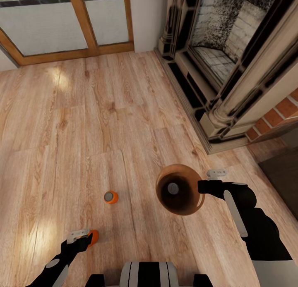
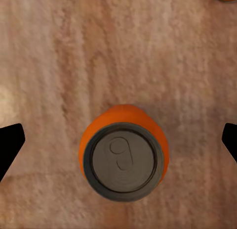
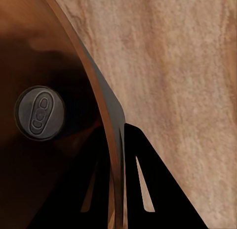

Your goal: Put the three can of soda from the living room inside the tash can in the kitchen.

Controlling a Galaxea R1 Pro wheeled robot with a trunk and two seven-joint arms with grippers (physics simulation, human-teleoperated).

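Head view: right gripper (image 1: 205, 186) pinches the round brown bin's (image 1: 188, 206) rim, carrying it; left gripper (image 1: 82, 238), jaws spread, brackets an orange soda can (image 2: 123, 157) for pickup.

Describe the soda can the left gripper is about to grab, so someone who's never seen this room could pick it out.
On the wood floor in front of the brick fireplace, find the brown bin held by the right gripper. Two orange cans stand upright on the floor on the left-arm side of it. Yours is the can nearer the robot, between the open fingers of the left gripper; the other can stands free.
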